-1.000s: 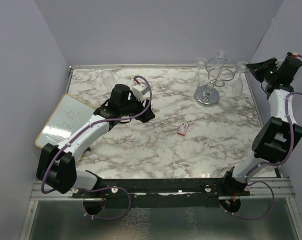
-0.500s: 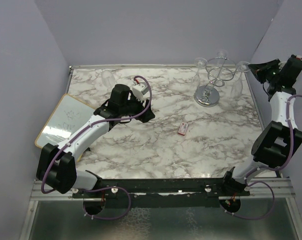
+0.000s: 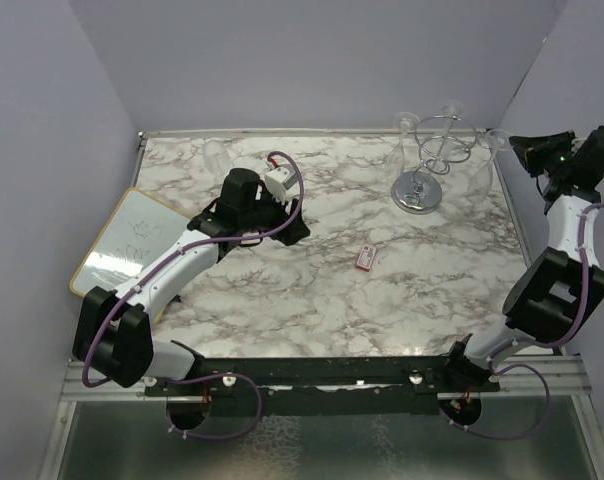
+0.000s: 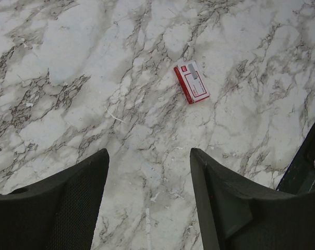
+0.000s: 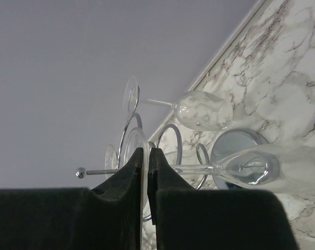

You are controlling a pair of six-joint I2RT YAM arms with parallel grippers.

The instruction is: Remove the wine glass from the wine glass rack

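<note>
The wine glass rack, a thin silver wire stand on a round shiny base, stands at the back right of the marble table. My right gripper is at the rack's right side, shut on the round foot of a clear wine glass. The glass's stem and bowl point away from the fingers, crossing in front of the rack's wire loops. Whether the stem still touches the wire I cannot tell. My left gripper hovers open over bare marble, holding nothing.
Another glass hangs on the rack's far side, and one more on its left. A small red and white box lies mid-table. A whiteboard lies at the left edge. The purple wall stands close behind my right arm.
My right gripper has moved right and slightly nearer with the glass's foot in it, drawing the glass away from the rack's post. The left arm has not moved.
</note>
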